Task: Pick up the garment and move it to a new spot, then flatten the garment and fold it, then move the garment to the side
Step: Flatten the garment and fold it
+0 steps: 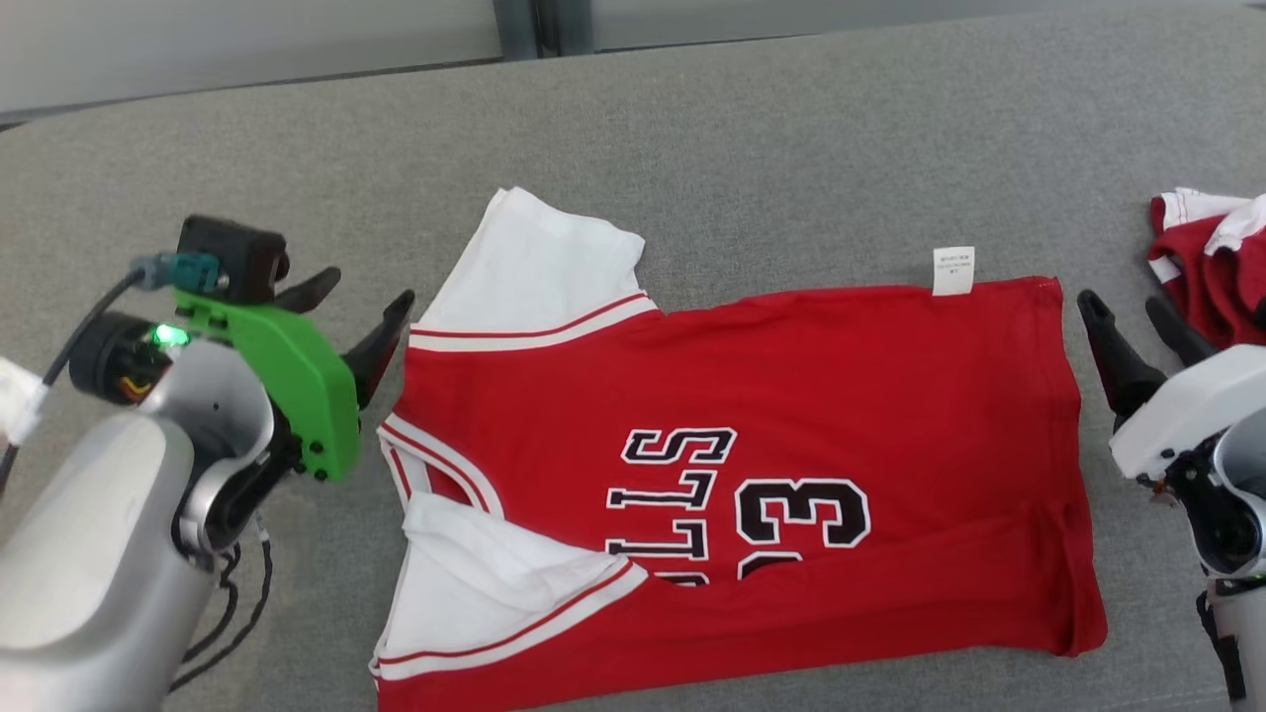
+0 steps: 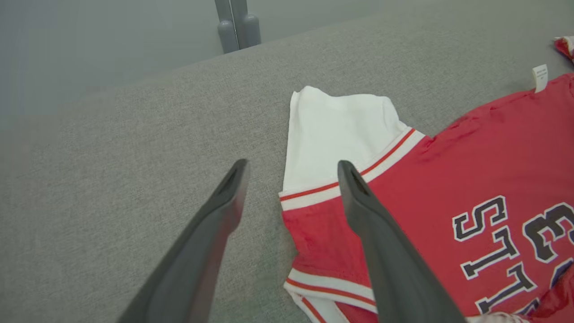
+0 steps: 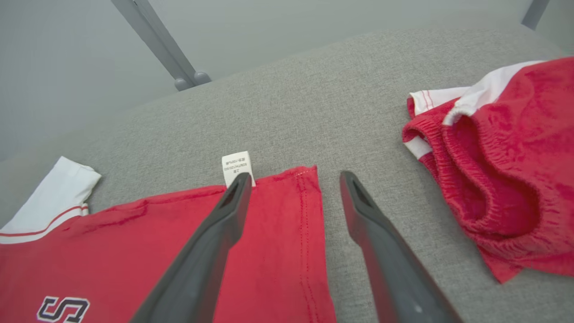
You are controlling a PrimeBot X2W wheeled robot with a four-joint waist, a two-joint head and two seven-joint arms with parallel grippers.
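The garment (image 1: 791,396) is a red jersey with white sleeves and black-and-white lettering, lying spread on the grey surface (image 1: 692,148), its near edge folded up over the print. It appears too in the left wrist view (image 2: 471,157) and the right wrist view (image 3: 134,251). My left gripper (image 1: 361,302) hovers open just left of the shoulder end, nothing between its fingers (image 2: 215,224). My right gripper (image 1: 1128,316) stands open just off the hem corner by the white care label (image 1: 953,270); its fingers (image 3: 215,237) hold nothing.
A second red garment with white trim (image 1: 1212,262) lies bunched at the right edge, close to my right gripper, and is seen in the right wrist view (image 3: 502,166). Grey posts (image 2: 236,24) stand beyond the far edge of the surface.
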